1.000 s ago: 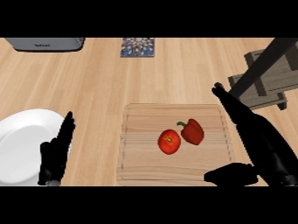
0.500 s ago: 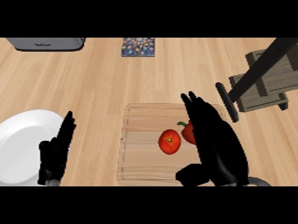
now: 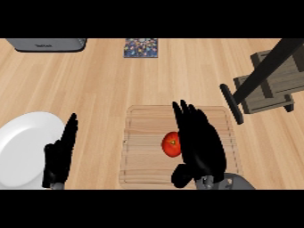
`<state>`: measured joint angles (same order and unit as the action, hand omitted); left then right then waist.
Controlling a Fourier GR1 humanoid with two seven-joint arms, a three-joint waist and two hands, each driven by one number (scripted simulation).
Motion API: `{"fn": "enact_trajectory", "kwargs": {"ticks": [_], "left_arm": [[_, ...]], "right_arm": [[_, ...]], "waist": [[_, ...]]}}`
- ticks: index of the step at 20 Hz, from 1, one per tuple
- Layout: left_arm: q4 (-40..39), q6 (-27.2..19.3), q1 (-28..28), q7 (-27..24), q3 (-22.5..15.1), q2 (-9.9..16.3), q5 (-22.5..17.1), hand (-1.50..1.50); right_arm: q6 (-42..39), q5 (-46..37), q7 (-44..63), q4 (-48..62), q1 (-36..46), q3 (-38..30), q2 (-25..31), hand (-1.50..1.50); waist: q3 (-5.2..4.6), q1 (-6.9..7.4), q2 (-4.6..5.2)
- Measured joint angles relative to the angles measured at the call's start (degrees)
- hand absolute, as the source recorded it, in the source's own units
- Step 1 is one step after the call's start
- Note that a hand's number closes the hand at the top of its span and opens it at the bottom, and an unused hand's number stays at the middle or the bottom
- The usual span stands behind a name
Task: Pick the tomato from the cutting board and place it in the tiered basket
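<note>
Red and round, the tomato (image 3: 171, 144) lies near the middle of the wooden cutting board (image 3: 144, 133), with the right hand (image 3: 199, 142) just beside it on its right, fingers straight and spread, holding nothing. That hand covers much of the board's right half. The tiered basket (image 3: 273, 80) stands well apart at upper right. A white plate (image 3: 16, 151) sits left of the board, the open left hand (image 3: 60, 153) resting at its edge.
</note>
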<state>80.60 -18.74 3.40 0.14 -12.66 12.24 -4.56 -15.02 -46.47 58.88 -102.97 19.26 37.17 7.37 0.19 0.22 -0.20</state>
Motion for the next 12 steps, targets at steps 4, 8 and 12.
{"fn": "enact_trajectory", "kwargs": {"ticks": [4,8,12], "left_arm": [[-1.22,0.84,-0.17,-1.37,0.79,-0.65,0.28,0.0],[-0.27,1.39,0.03,-0.51,1.53,-0.43,0.25,0.0],[-0.6,0.99,-0.47,-0.01,1.41,-1.01,1.05,0.0]], "right_arm": [[-0.9,-1.02,-0.5,2.83,0.57,-0.25,-3.25,-1.5],[-1.94,-2.39,-0.98,5.51,-0.34,0.15,-5.02,-1.5],[-4.53,-2.2,-0.17,7.86,0.52,-0.5,-6.01,-1.5]], "waist": [[0.08,-0.02,-0.04],[0.04,-0.05,-0.03],[-0.02,-0.06,0.01]]}}
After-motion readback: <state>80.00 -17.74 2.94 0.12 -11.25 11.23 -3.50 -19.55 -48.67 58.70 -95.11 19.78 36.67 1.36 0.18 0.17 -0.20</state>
